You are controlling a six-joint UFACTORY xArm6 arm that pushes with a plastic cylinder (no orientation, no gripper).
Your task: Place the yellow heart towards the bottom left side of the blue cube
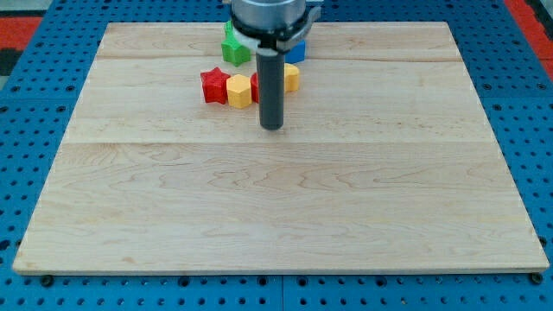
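Note:
My tip (272, 127) rests on the wooden board (276, 190), just below a cluster of blocks near the view's top. The blue cube (296, 52) is partly hidden behind the rod. A yellow block (292, 77) peeks out at the rod's right, below the blue cube; its shape is partly hidden. Another yellow block (238, 90), with flat angular sides, sits left of the rod beside a red star-like block (214, 85). A sliver of another red block (255, 87) shows against the rod. A green star-like block (233, 48) lies above them.
The board lies on a blue pegboard surface (52, 104). A red area (26, 22) shows at the view's top left corner and another at the top right.

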